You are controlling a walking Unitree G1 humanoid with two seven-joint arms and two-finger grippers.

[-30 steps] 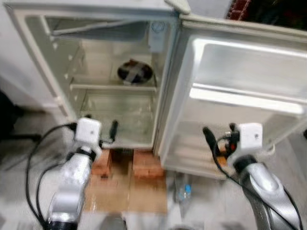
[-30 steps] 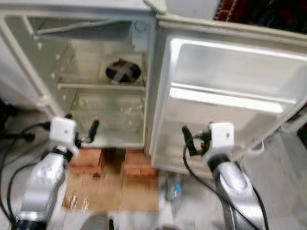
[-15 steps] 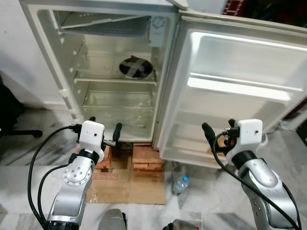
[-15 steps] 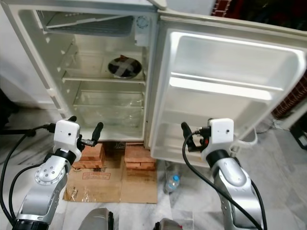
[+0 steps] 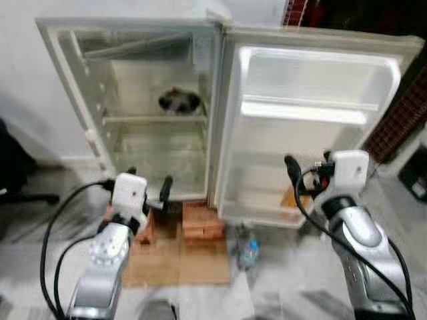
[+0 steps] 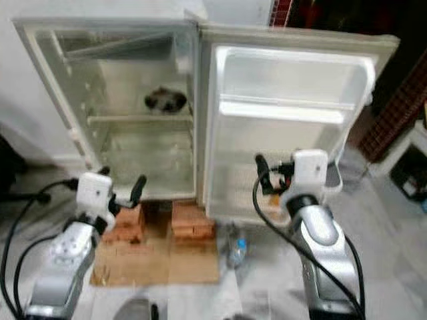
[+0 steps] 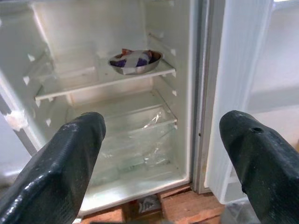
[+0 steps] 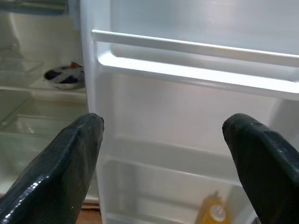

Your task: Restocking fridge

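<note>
Clearly empty-handed: left end effector (image 5: 148, 185) and right end effector (image 5: 305, 175) spread wide before open fridge (image 5: 143, 113). Risk of kicking floor-bound water bottle (image 5: 248, 252) while stepping, or clipping door (image 5: 310, 127).

The fridge (image 5: 143, 107) stands wide open, its door (image 5: 310, 120) swung fully aside. A bowl (image 7: 135, 61) sits on the middle shelf (image 7: 93, 86), leaving bare room beside it (the lower compartment lies open too). A yellow bottle (image 8: 212, 214) occupies the bottom door rack.
</note>
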